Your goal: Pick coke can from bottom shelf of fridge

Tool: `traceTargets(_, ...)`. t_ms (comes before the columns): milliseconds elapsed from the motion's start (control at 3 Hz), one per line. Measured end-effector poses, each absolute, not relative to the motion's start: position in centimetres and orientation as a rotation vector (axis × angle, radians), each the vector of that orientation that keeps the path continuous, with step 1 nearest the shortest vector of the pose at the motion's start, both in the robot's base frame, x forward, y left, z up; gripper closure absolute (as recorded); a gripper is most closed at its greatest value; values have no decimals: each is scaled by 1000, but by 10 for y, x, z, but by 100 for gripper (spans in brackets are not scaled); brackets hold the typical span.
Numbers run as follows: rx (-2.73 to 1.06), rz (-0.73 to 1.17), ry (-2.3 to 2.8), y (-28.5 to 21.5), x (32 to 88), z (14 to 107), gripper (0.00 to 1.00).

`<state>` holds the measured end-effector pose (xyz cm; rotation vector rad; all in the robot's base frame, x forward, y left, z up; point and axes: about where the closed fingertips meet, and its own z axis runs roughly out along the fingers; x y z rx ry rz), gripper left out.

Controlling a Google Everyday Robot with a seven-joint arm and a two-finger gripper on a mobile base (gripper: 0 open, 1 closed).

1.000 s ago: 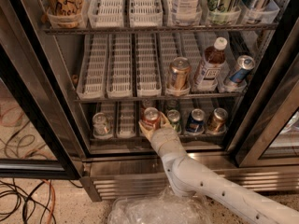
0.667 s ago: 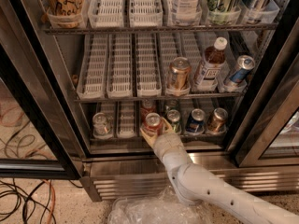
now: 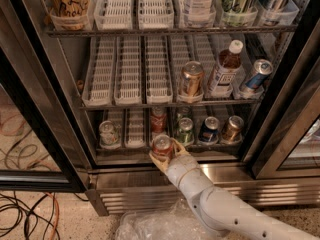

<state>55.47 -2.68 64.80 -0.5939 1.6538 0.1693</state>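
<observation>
The pincer [image 3: 164, 152] is clamped on the small red silver-topped coke can [image 3: 162, 145] — upright at the front edge of the grey wire bottom shelf [image 3: 136, 131], probably to clear the green can [image 3: 185, 130] beside the pincer.

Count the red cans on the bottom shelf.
2: the coke can gripped in the end effector at the bottom shelf's front edge, another red can behind it. Others may be hidden.
</observation>
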Motion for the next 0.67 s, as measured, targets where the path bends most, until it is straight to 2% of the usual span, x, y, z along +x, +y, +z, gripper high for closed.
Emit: traceTargets(667,-668,187,1587,-30,523,672,100)
